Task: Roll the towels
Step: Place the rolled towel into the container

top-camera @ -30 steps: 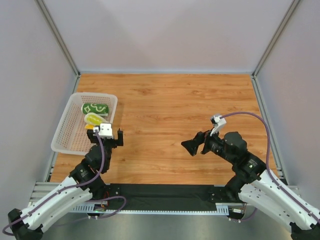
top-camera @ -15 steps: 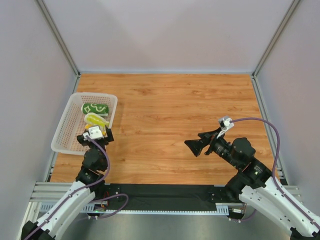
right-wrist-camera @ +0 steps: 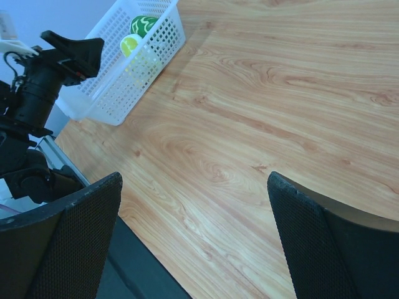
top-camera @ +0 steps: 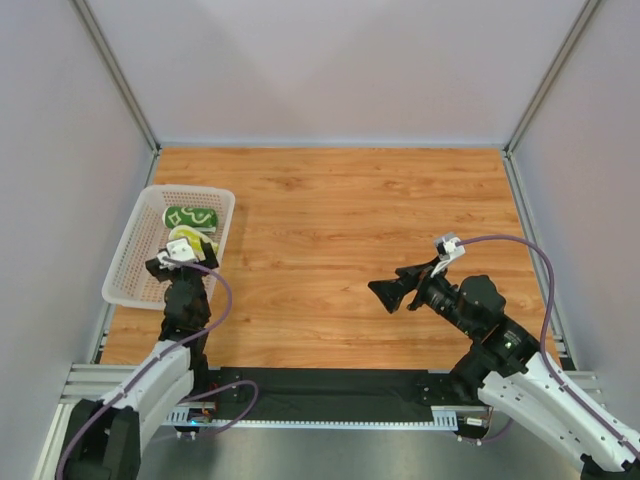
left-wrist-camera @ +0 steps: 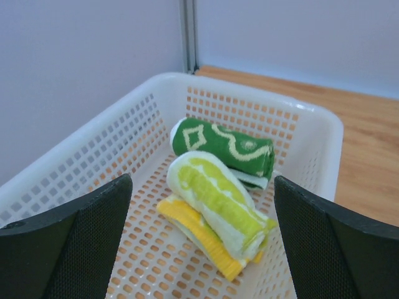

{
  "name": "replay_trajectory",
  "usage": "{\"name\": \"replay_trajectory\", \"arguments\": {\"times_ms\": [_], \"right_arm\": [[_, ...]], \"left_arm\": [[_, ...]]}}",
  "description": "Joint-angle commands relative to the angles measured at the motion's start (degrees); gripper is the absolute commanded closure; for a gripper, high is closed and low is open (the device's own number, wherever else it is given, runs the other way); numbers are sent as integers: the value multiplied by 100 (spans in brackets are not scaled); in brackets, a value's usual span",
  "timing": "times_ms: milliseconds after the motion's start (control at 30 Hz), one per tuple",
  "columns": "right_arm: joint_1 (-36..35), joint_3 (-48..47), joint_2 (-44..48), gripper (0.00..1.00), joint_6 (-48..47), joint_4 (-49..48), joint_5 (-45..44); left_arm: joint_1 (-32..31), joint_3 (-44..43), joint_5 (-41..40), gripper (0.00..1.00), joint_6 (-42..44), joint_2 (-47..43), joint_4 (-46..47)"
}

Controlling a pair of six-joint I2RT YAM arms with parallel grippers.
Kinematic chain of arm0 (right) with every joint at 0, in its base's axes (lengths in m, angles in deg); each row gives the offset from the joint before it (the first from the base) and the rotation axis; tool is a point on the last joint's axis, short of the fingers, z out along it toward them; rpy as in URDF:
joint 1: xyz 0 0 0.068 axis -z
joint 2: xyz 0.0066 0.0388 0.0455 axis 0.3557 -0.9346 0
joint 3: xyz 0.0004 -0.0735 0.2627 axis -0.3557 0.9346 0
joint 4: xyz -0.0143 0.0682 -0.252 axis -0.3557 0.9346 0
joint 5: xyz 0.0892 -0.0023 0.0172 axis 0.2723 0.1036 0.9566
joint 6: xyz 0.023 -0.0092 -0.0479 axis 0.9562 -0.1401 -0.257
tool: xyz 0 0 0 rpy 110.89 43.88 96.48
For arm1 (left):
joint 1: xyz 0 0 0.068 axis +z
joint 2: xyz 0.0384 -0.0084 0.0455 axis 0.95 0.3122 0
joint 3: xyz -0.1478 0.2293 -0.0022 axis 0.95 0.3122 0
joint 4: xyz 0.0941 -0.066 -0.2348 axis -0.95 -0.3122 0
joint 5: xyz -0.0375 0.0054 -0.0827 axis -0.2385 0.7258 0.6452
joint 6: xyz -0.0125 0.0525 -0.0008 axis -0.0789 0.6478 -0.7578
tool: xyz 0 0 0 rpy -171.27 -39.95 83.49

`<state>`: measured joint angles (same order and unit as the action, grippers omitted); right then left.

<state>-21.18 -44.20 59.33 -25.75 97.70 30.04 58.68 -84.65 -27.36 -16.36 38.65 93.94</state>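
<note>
Three towels are in view, two wound into rolls and all lying inside one white perforated plastic basket (left-wrist-camera: 312, 118). The dark green towel with a white pattern (left-wrist-camera: 221, 149) lies nearer the basket's far wall. The lime-green towel with white patches (left-wrist-camera: 215, 212) lies just in front of it, and the two seem to touch. A yellow towel shows under the second roll.

The basket stands at the left side of the wooden worktop (top-camera: 340, 220). The left gripper (top-camera: 180, 262) hangs over the basket's near end, jaws spread wide and holding nothing. The right gripper (top-camera: 392, 288) is well apart over bare wood, also spread wide and empty.

Only the left wrist view shows the towels' patterns clearly. The right wrist view shows them small, beside the left arm.
</note>
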Motion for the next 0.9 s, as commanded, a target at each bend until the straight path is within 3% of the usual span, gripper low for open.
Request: {"name": "replay_trajectory", "arguments": {"times_ms": [0,267,333,467,533,767,867], "right_arm": [[-17,17,12,0,22,-177,-141],[-17,70,-85,0,-14,-176,-376],[-17,122,-137,0,-22,-229,-431],[-8,175,-287,0,-31,-308,-553],[-8,184,-383,0,-22,-326,-650],[-8,263,-533,0,-163,-431,-1054],[-8,456,-594,0,-198,-702,-1274]], "left_arm": [[231,360,794,1,-125,813,645],[284,209,1173,0,139,3149,2848],[275,44,1217,1,235,3337,3009],[293,-492,1384,0,138,3090,1545],[337,-626,1402,0,200,3345,1673],[784,-1293,2059,0,-159,3346,236],[812,-1172,2158,0,-178,3337,425]]}}
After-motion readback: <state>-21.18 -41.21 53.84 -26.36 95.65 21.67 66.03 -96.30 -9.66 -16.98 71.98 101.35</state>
